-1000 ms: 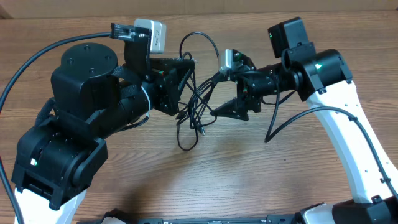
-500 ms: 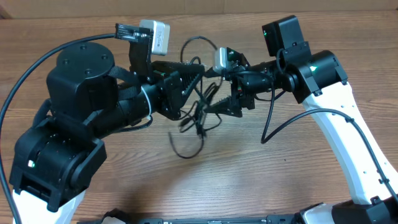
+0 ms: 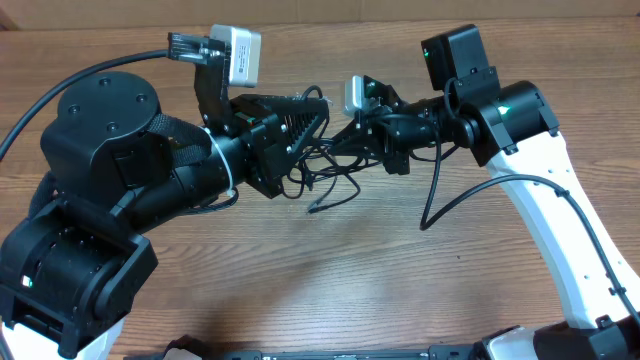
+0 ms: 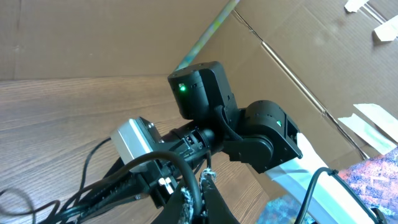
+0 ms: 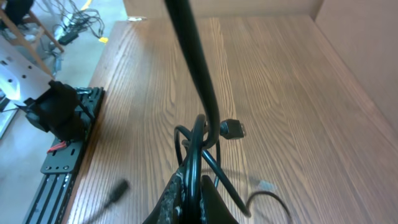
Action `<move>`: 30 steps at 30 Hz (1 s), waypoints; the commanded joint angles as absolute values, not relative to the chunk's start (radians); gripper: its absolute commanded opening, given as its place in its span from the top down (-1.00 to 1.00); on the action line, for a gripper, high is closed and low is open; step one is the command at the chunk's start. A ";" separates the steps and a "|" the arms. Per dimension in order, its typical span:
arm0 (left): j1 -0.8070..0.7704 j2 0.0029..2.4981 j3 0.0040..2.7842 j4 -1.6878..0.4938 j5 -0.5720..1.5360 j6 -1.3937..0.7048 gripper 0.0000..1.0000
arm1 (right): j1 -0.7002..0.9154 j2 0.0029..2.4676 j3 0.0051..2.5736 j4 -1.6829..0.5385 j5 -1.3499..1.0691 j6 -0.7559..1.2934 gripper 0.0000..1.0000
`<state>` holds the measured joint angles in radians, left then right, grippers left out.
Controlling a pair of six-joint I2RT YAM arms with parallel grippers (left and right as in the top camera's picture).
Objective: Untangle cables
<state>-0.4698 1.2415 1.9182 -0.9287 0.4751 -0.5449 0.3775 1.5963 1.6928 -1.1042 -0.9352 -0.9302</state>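
Note:
The black cables [image 3: 322, 170] hang in a tangled bunch between my two grippers over the wooden table [image 3: 400, 290]. My left gripper [image 3: 320, 108] is shut on one cable strand [image 4: 186, 180], which arches up out of its fingertips [image 4: 208, 186]. Facing it from the right, my right gripper [image 3: 340, 148] is shut on another strand [image 5: 200, 155] that runs up and away. Below the bunch, a loose plug end [image 3: 316, 208] hangs above the table. In the right wrist view a black plug [image 5: 232, 129] dangles, and a silvery tip [image 5: 264, 185] shows against the wood.
A cardboard wall [image 3: 330, 12] lines the table's far edge. The right arm's white link [image 3: 560, 220] stands at the right, with its own thick black wire [image 3: 435, 195] looping down. A black rail [image 5: 62, 155] runs along the table edge in the right wrist view.
The right gripper has shut on a cable strand. Both grippers moved closer together and higher, pulling the long hanging loop up into a tighter bunch.

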 commanded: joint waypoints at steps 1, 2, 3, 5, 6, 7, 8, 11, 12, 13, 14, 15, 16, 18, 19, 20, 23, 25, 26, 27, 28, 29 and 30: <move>-0.464 1.230 1.951 -0.924 0.460 -0.542 0.92 | 0.373 1.599 1.687 -1.109 -0.869 -0.872 0.92; -0.464 1.230 1.951 -0.924 0.459 -0.534 0.92 | 0.369 1.599 1.688 -1.108 -0.849 -0.848 0.92; -0.463 1.230 1.951 -0.925 0.455 -0.535 0.92 | 0.365 1.599 1.688 -1.108 -0.830 -0.831 0.92; -0.463 1.230 1.951 -0.933 0.436 -0.535 0.92 | 0.353 1.599 1.688 -1.106 -0.796 -0.794 0.92; -0.463 1.230 1.951 -0.938 0.429 -0.535 0.92 | 0.342 1.599 1.688 -1.103 -0.779 -0.770 0.92; -0.463 1.229 1.951 -0.943 0.421 -0.535 0.92 | 0.329 1.599 1.688 -1.101 -0.769 -0.752 0.92; -0.463 1.228 1.951 -0.949 0.407 -0.534 0.92 | 0.311 1.599 1.688 -1.100 -0.762 -0.735 0.92; -0.463 1.227 1.951 -0.971 0.348 -0.534 0.92 | 0.248 1.599 1.688 -1.090 -0.760 -0.680 0.92; -0.463 1.224 1.951 -0.976 0.334 -0.534 0.92 | 0.220 1.599 1.688 -1.083 -0.760 -0.652 0.92; -0.463 1.220 1.951 -0.978 0.326 -0.533 0.92 | 0.195 1.599 1.688 -1.077 -0.760 -0.625 0.92; -0.463 1.220 1.951 -0.979 0.319 -0.531 0.92 | 0.170 1.599 1.688 -1.073 -0.760 -0.600 0.92; -0.463 1.217 1.951 -0.981 0.307 -0.531 0.92 | 0.142 1.599 1.688 -1.069 -0.761 -0.570 0.92; -0.463 1.213 1.951 -0.983 0.296 -0.531 0.92 | 0.119 1.599 1.688 -1.068 -0.766 -0.548 0.92; -0.463 1.206 1.951 -0.990 0.266 -0.530 0.92 | 0.080 1.599 1.688 -1.078 -0.804 -0.519 0.92; -0.463 1.205 1.951 -0.997 0.249 -0.530 0.87 | 0.063 1.599 1.688 -1.090 -0.838 -0.520 0.92; -0.463 1.202 1.951 -1.003 0.236 -0.527 0.69 | 0.050 1.599 1.688 -1.100 -0.868 -0.520 0.92; -0.463 1.202 1.951 -1.024 0.206 -0.526 -0.09 | 0.038 1.599 1.688 -1.129 -0.930 -0.521 0.92; -0.463 1.206 1.951 -1.039 0.199 -0.509 -0.62 | 0.041 1.599 1.688 -1.145 -0.949 -0.524 0.92; -0.463 1.208 1.951 -1.046 0.199 -0.501 -0.72 | 0.046 1.599 1.688 -1.150 -0.953 -0.524 0.92; -0.463 1.210 1.951 -1.054 0.199 -0.500 -0.74 | 0.053 1.599 1.689 -1.156 -0.958 -0.524 0.92; -0.463 1.212 1.951 -1.062 0.198 -0.500 -0.74 | 0.060 1.599 1.689 -1.158 -0.965 -0.524 0.92; -0.463 1.214 1.951 -1.070 0.198 -0.500 -0.74 | 0.066 1.599 1.690 -1.161 -0.976 -0.523 0.92; -0.463 1.216 1.951 -1.075 0.198 -0.497 -0.73 | 0.073 1.599 1.690 -1.162 -0.997 -0.523 0.92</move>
<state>-0.4690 1.2144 1.9324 -1.0664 0.2230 -0.5240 0.0551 1.5974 1.6920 -1.1633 -0.9169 -0.5339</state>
